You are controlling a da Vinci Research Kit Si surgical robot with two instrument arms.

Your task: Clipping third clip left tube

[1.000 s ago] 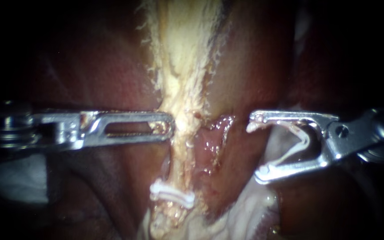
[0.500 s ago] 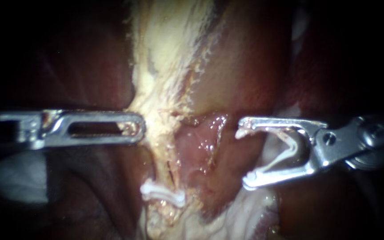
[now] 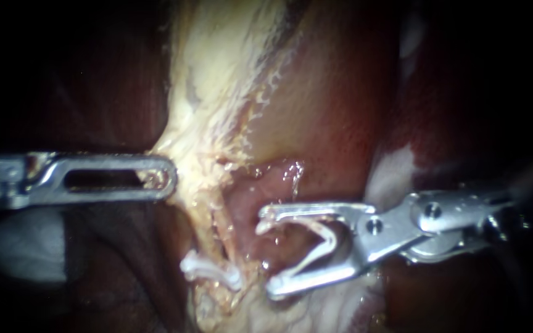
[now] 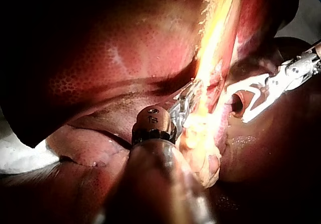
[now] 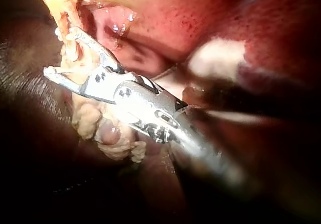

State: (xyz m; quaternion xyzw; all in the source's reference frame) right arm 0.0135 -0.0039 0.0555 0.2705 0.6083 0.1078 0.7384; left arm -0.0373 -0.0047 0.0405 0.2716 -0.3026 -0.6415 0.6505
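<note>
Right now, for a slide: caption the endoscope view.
Left instrument holds the tube; right instrument holds a clip beside it.

A bright light is shining on the middle while the edges are fading into black, and a white cloth (image 3: 26, 250) (a bit grey in the shade) is lying low on the left.

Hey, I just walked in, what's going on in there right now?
The left instrument grips the pale tube from the side. The right instrument carries an open clip and sits close beside the tube, just above a closed clip already on it. The open clip does not clearly straddle the tube, so the new clip is not yet placed.
</note>
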